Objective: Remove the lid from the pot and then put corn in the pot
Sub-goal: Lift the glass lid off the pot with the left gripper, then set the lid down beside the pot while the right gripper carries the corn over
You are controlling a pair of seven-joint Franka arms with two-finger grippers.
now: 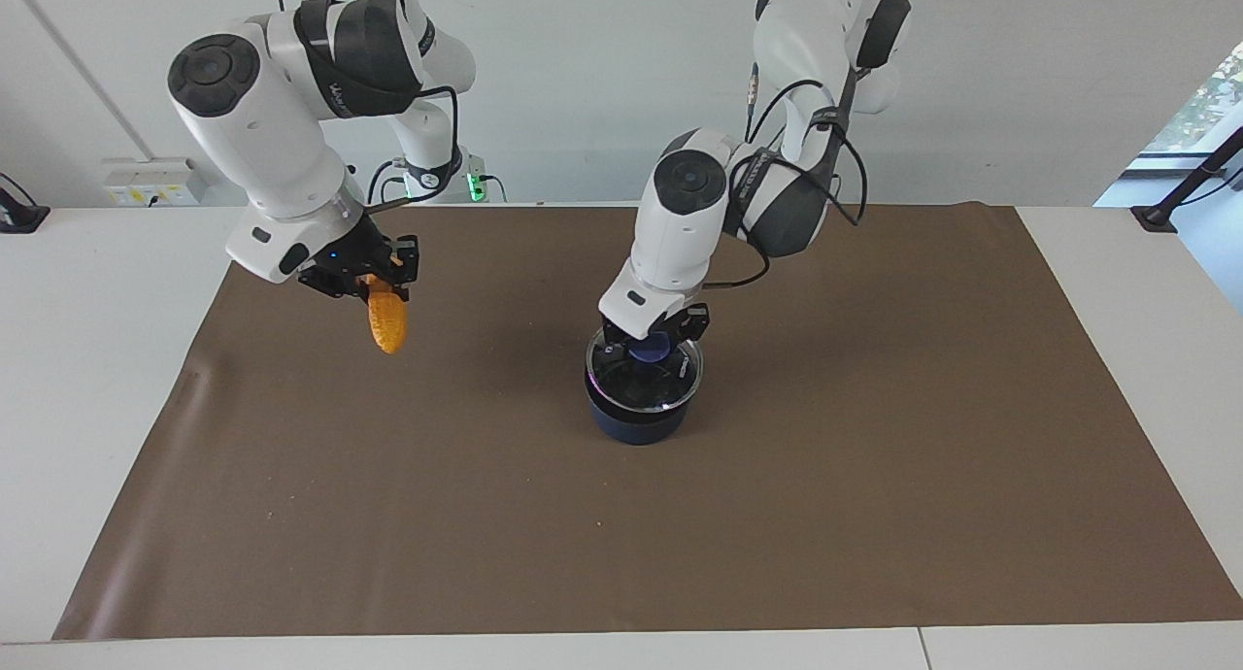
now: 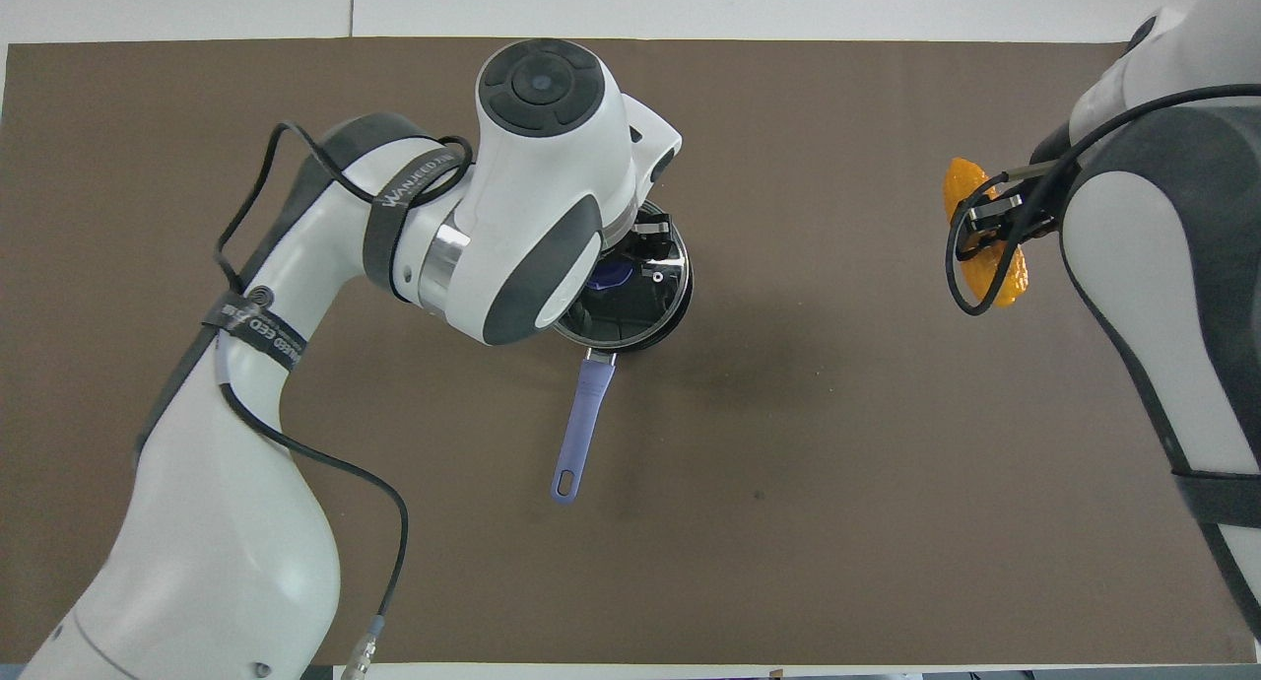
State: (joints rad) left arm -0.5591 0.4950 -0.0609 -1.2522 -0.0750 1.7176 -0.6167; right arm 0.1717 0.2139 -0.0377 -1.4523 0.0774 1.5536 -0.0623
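Note:
The dark blue pot (image 1: 636, 425) stands mid-table on the brown mat, its light blue handle (image 2: 581, 424) pointing toward the robots. The glass lid (image 1: 646, 384) hangs just above the pot's rim, still over it. My left gripper (image 1: 653, 343) is shut on the lid's blue knob (image 1: 649, 351); in the overhead view the left arm hides most of the lid (image 2: 645, 310). My right gripper (image 1: 374, 280) is shut on the middle of the orange corn (image 1: 387, 327), which hangs high over the mat toward the right arm's end of the table. The corn (image 2: 995, 276) also shows in the overhead view.
The brown mat (image 1: 874, 456) covers most of the white table (image 1: 97, 359). A wall socket strip (image 1: 151, 182) sits at the table's edge by the robots. Nothing else lies on the mat.

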